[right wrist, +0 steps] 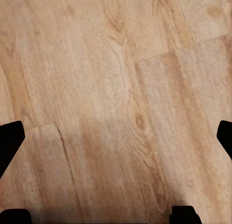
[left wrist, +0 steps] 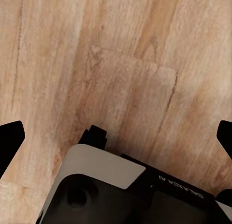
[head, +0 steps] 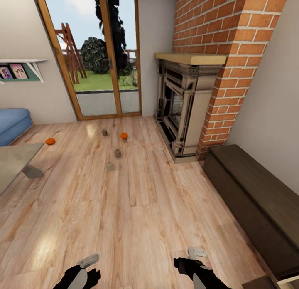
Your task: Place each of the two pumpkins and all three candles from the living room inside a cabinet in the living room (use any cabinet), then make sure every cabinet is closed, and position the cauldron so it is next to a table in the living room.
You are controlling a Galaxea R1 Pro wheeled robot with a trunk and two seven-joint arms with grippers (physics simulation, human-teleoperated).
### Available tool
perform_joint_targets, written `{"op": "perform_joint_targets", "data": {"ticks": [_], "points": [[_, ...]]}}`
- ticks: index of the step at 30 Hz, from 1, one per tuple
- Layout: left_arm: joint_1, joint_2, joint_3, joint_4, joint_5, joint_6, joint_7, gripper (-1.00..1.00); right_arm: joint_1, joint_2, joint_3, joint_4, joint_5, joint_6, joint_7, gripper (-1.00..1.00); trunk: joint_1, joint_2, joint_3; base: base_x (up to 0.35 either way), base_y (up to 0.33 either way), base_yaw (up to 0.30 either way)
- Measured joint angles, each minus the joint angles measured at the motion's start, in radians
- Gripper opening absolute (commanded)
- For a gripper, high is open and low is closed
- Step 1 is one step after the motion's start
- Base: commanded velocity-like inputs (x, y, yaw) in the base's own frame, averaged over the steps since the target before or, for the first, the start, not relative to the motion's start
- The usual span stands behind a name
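Two orange pumpkins lie on the wood floor in the head view, one (head: 50, 141) beside the table's far corner and one (head: 124, 135) nearer the fireplace. Three grey-tan candles (head: 104, 132) (head: 118, 153) (head: 110, 166) stand between and in front of them. The long dark brown cabinet (head: 253, 197) runs along the right wall. The grey table (head: 12, 162) is at the left edge. My left gripper (head: 85, 269) (left wrist: 116, 137) and right gripper (head: 192, 260) (right wrist: 116, 137) hang low over bare floor, both open and empty. The cauldron is out of view.
An ornate fireplace (head: 182, 106) in a brick chimney stands at the back right. A glass patio door (head: 99, 56) fills the far wall. A blue sofa (head: 12, 124) sits at the left. A pale wooden edge (head: 286, 280) shows at the cabinet's near end.
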Motion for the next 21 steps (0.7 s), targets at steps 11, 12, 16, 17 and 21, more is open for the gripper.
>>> {"op": "perform_joint_targets", "data": {"ticks": [11,12,16,17,21], "points": [[0.0,-0.003,-0.001,0.0,-0.001,-0.002,0.0,1.0,0.0,0.0,0.0,0.0,0.0,-0.02,0.0,1.0,0.042,-0.077,-0.018,0.0,0.0,0.068],[0.0,-0.003,-0.002,0.0,-0.001,-0.002,0.0,1.0,0.0,0.0,0.0,0.0,0.0,-0.021,0.0,1.0,0.046,-0.084,-0.02,0.0,0.0,0.071],[0.0,-0.003,-0.005,0.0,-0.001,-0.008,0.0,1.0,0.0,0.0,0.0,0.0,0.0,-0.021,0.0,1.0,0.061,-0.112,-0.026,0.0,0.0,0.071],[0.0,-0.003,-0.005,0.0,-0.001,-0.009,0.0,1.0,0.0,0.0,0.0,0.0,0.0,-0.021,0.0,1.0,0.065,-0.119,-0.028,0.0,0.0,0.071],[0.0,-0.003,-0.008,0.0,-0.002,-0.013,0.0,1.0,0.0,0.0,0.0,0.0,0.0,-0.021,0.0,1.0,0.081,-0.147,-0.034,0.0,0.0,0.071]]}}
